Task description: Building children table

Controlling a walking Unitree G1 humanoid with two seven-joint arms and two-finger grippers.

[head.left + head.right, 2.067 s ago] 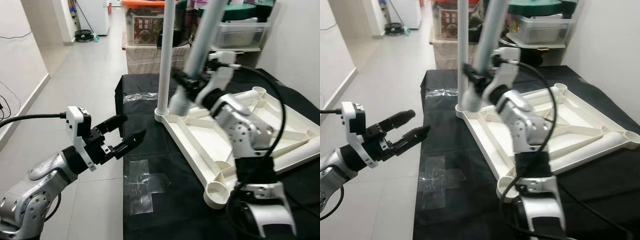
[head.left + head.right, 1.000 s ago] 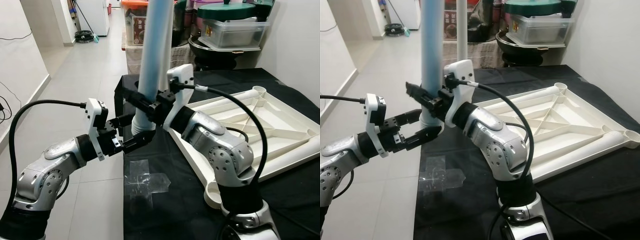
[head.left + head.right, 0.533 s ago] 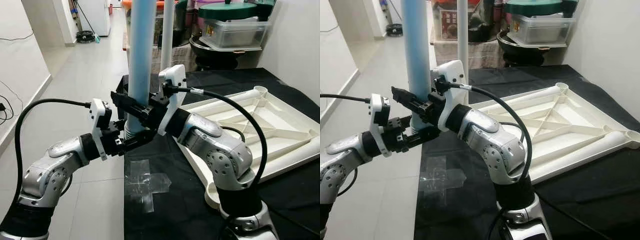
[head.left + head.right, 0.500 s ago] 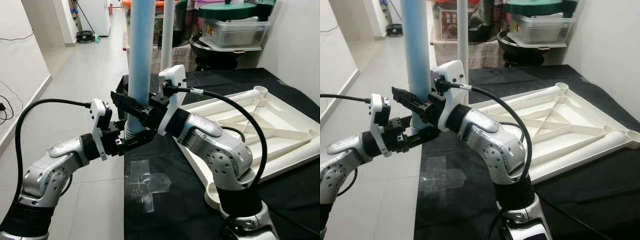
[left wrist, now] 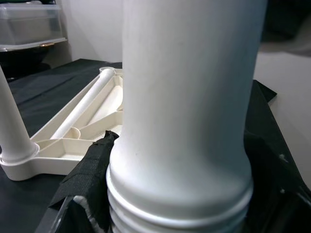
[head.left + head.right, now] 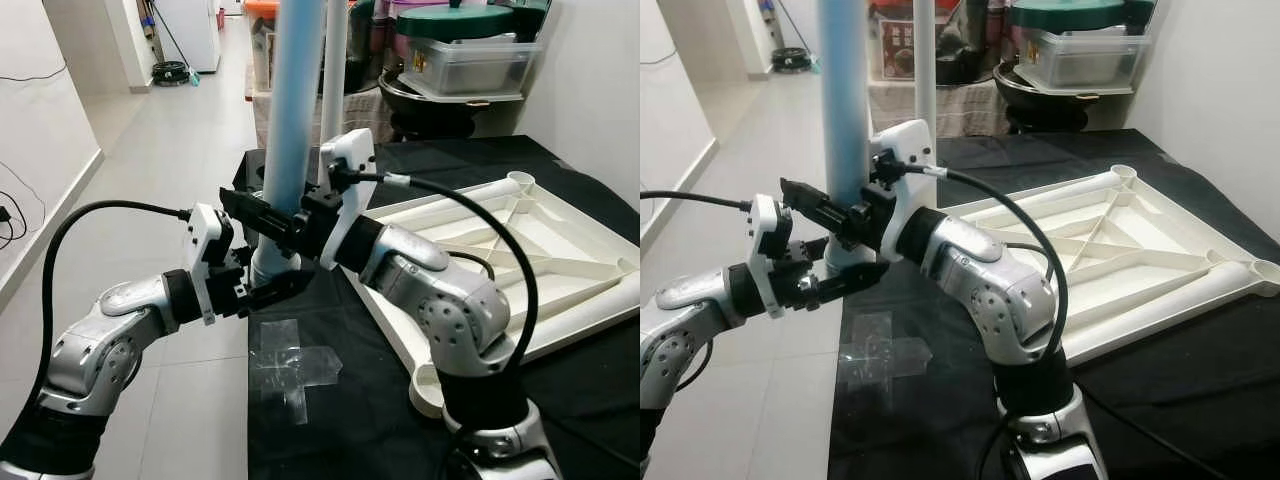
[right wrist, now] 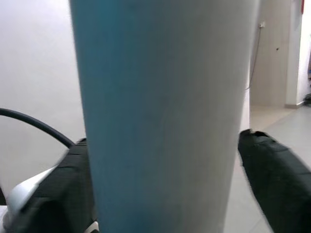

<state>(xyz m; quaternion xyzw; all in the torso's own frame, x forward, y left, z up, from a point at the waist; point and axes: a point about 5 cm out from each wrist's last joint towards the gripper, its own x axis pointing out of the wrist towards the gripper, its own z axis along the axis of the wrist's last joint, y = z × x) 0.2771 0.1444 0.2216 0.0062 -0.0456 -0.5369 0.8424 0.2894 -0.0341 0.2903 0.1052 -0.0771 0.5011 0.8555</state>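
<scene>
Tiled hallway floor (image 6: 170, 130) running back past white walls, with stacked storage bins (image 6: 470, 55) behind a work surface draped in a black cloth (image 6: 350, 400). Lying upside down on that cloth, a white plastic children's table top (image 6: 500, 260), ribbed underside up, open round leg sockets at its corners. Standing upright in the far corner socket, one thin white leg (image 6: 334, 60). Held upright off the near-left edge of the cloth, a thicker pale blue table leg (image 6: 292, 110), its white threaded lower end (image 5: 180, 213) hanging just above the cloth and apart from the table top. Reaching across from the right, the silver right arm, its right gripper (image 6: 262, 222) clamped on the blue leg, black fingers (image 7: 272, 179) on either side of the tube. Coming in from the left just below, the left gripper (image 6: 268, 285), fingers (image 5: 95, 170) spread around the leg's lower end; whether they press on it cannot be told. Stuck flat on the cloth beneath, strips of clear tape (image 6: 290, 365).
</scene>
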